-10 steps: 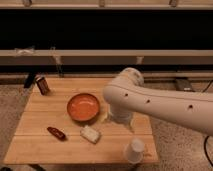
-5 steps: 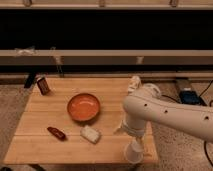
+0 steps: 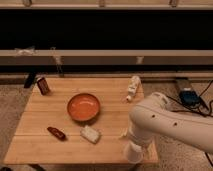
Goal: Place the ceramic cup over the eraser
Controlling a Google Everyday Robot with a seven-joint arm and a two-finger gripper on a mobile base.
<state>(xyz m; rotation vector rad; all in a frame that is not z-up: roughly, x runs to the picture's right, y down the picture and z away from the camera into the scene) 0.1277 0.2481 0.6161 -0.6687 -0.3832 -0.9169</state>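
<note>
The ceramic cup [image 3: 132, 153] is small, white and tapered, and stands at the table's front right edge. The eraser [image 3: 43, 86], a dark reddish-brown upright block, stands at the far left corner of the table, far from the cup. My gripper [image 3: 135, 143] is at the end of the bulky white arm [image 3: 165, 120], directly over the cup and still some way above its top. The arm's wrist hides most of the gripper.
An orange bowl [image 3: 83, 107] sits mid-table. A slim white bottle-shaped thing [image 3: 133, 87] lies at the back right. A pale flat block [image 3: 90, 134] and a flat red elongated thing [image 3: 56, 133] lie at the front left. The wooden table [image 3: 45, 115] ends just in front of the cup.
The arm has swung from the table's middle toward the front right and lowered toward the cup. The white bottle-shaped thing, hidden before, now shows.
</note>
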